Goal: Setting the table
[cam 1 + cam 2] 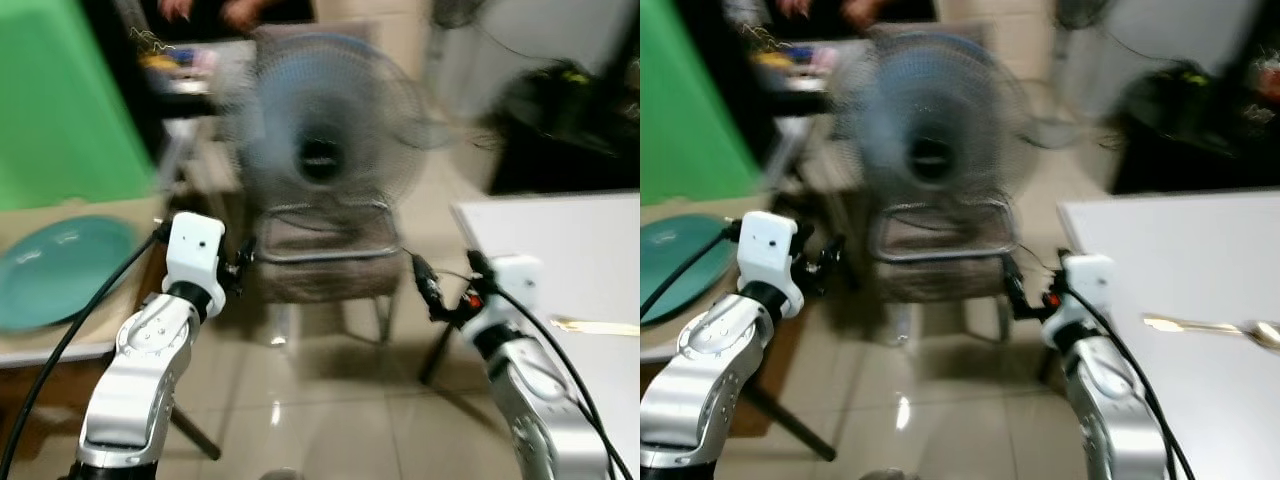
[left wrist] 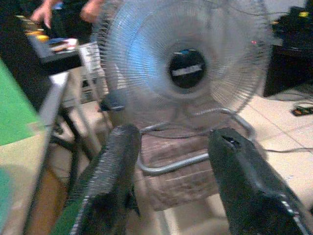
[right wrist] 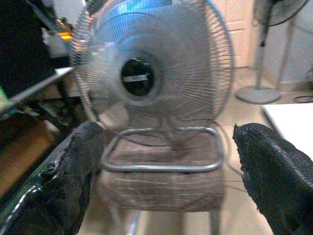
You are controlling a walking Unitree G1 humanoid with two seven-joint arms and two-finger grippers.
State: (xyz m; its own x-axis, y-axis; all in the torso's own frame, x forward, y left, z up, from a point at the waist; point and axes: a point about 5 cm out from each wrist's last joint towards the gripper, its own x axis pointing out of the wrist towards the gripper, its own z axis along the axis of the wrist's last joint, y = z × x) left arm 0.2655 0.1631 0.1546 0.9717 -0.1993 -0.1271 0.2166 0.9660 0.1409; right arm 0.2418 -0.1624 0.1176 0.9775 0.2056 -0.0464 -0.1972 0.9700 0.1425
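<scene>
Between two tables: both arms raised, nothing held.
Left gripper (image 2: pixel 171 186) and right gripper (image 3: pixel 166 181) are spread, pointing at a fan (image 1: pixel 318 140) on a stool. Plate (image 1: pixel 60 268) lies on the left table (image 1: pixel 60 345), just outboard of the left arm; spoon (image 1: pixel 1210 327) lies crosswise on the white table (image 1: pixel 1180 260), nearer the right arm. Motion blur smears detail; the plate is cut off at the frame edge.
</scene>
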